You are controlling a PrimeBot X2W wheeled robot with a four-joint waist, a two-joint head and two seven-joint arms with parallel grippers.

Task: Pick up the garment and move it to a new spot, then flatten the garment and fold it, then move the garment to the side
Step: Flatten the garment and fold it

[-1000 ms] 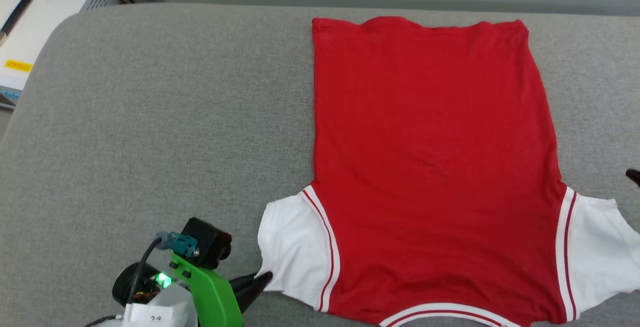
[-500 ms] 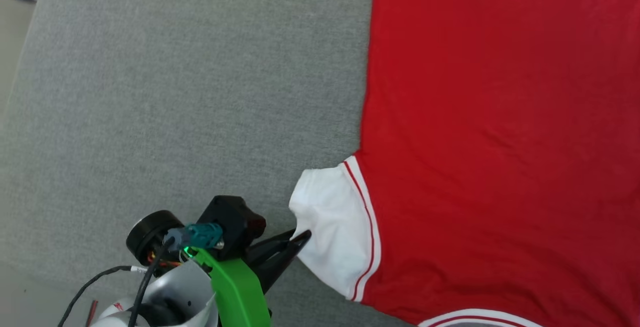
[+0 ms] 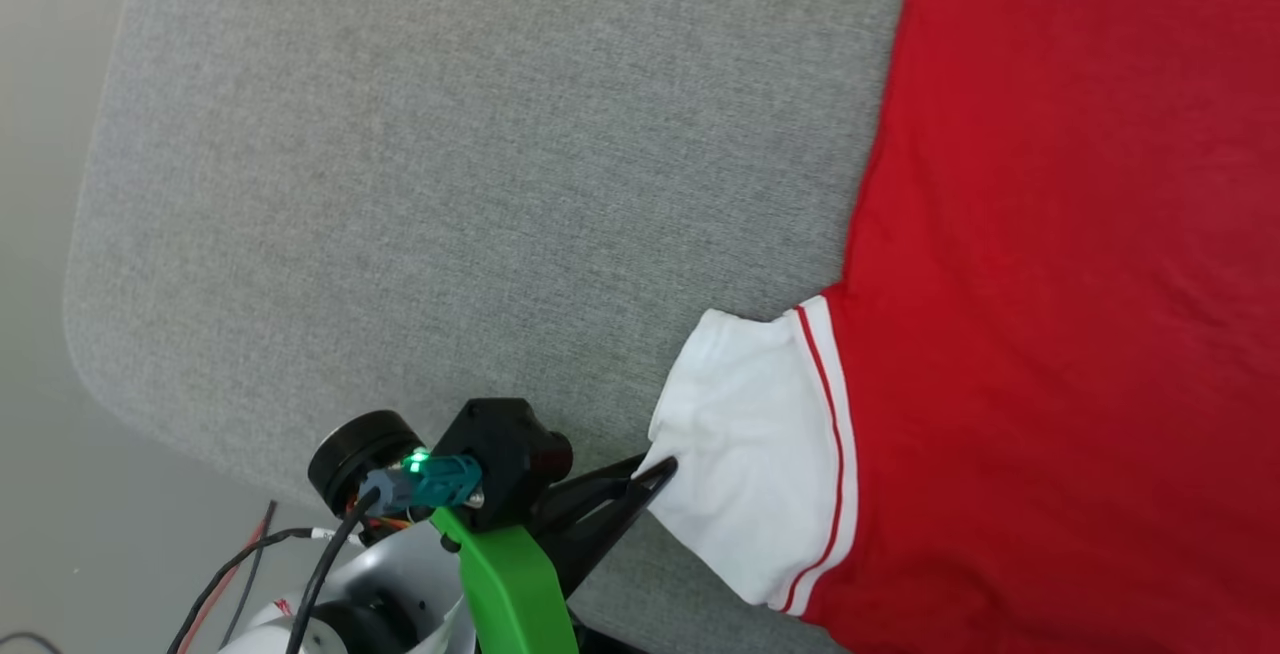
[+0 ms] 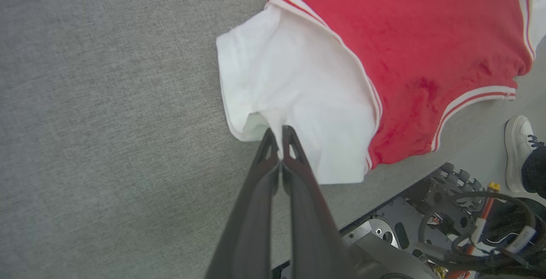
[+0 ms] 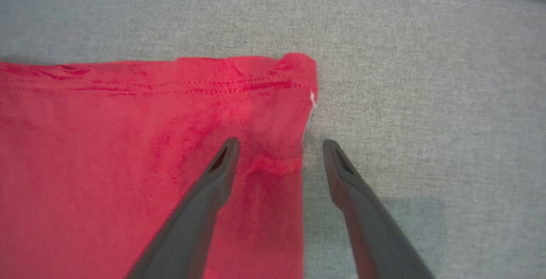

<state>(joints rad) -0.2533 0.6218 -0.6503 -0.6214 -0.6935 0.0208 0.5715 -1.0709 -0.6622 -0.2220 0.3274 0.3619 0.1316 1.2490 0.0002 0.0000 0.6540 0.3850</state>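
Across the grey woven cushion [image 3: 450, 184] the red, white-sleeved jersey garment [image 3: 1080, 284] lies flat; my left gripper [image 4: 279, 136] pinches its sleeve [image 4: 294, 82], my right gripper [image 5: 279, 146] gapes; folding is not yet done.

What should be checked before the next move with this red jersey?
1. Grip of left gripper on white sleeve: ok, shut on its edge.
2. Grip of right gripper on fabric: not ok; jaws open, astride the side edge of the garment near the hem corner.
3. Garment flat on grey surface: ok, slight wrinkles at hem.
4. Right fingertips touching the surface: cannot tell.
5. Person's shoe apart from garment: ok.
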